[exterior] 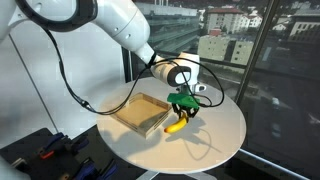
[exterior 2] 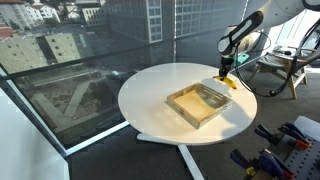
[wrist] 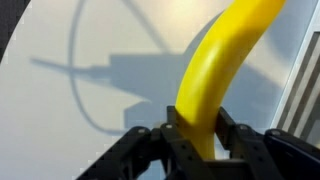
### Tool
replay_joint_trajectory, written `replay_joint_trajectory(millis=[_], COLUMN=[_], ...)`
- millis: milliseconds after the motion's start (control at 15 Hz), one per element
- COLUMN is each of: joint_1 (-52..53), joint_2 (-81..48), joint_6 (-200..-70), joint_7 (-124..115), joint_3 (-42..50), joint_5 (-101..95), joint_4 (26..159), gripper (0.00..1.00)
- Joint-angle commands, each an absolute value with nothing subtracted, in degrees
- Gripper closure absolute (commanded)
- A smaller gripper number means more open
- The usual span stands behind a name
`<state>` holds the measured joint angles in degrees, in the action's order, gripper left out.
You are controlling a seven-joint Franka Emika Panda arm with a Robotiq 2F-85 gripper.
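My gripper is opening around a yellow banana, which rises from between the black fingers in the wrist view. In both exterior views the banana hangs just above the round white table, to the side of a shallow wooden tray. The gripper is releasing it from above, with green parts showing above the fingers. The same banana looks small at the far edge of the table, beyond the tray.
The tray looks empty. Large windows with city buildings surround the table. Dark tools and clutter lie low beside the table, and similar items sit on the arm's mounting table. A cable loops from the arm.
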<state>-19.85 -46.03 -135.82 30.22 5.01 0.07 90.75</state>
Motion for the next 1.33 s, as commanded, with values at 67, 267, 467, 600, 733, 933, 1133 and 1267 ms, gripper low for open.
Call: replay_joint_trajectory(millis=[67,267,467,600,733,933,1133,1267], joint_1=[-20.9,-20.9,-20.8,-20.7,-20.5,-19.9,-19.2,-18.5], joint_2=[-46.9,-46.8,-46.7,-46.2,-45.8,-44.5,-43.1,-42.0], joint_6=[-134.5,-134.4,-134.4,-134.3,-134.2,-134.4,-134.3,-134.6], joint_7=[30.2,30.2,30.0,29.8,29.1,27.5,25.5,23.5], joint_3=[4.2,4.1,4.2,4.2,4.4,4.8,5.1,5.4], joint_5=[-1.1,-1.1,-1.1,-1.1,-1.0,-1.0,-1.0,-1.1], joint_4=[88.1,88.0,88.0,88.3,88.5,89.3,90.3,91.2], gripper=[0.19,0.01,0.00,0.00,0.00,0.00,0.00,0.00])
